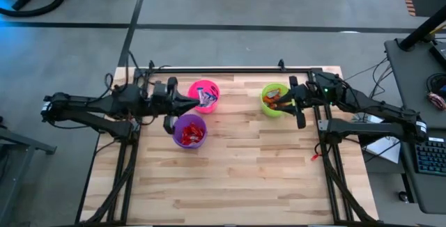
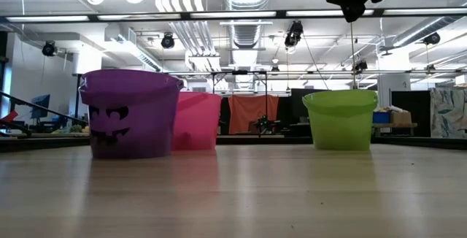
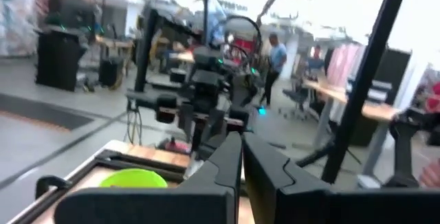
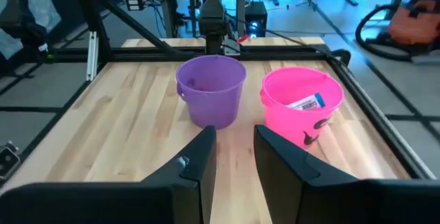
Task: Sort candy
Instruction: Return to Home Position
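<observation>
Three cups stand on the wooden table (image 1: 237,178). The purple cup (image 1: 189,131) holds red-wrapped candy (image 1: 189,136). The pink cup (image 1: 204,96) holds blue-and-white bars (image 4: 306,103). The green cup (image 1: 275,99) holds orange candy (image 1: 279,103). My left gripper (image 1: 195,102) hangs level at the pink cup's left rim, above it and shut, with nothing showing between its fingers (image 3: 240,152). My right gripper (image 1: 294,104) hovers by the green cup's right rim. It points toward the purple cup (image 4: 211,90) and pink cup (image 4: 302,100), and is open (image 4: 234,157) with nothing in the gap.
A black frame rail (image 1: 230,69) runs along the table's far edge. The arms' stands (image 1: 327,150) rise at both sides. The near half of the tabletop (image 2: 233,194) is bare wood. A person (image 3: 276,52) stands in the room beyond.
</observation>
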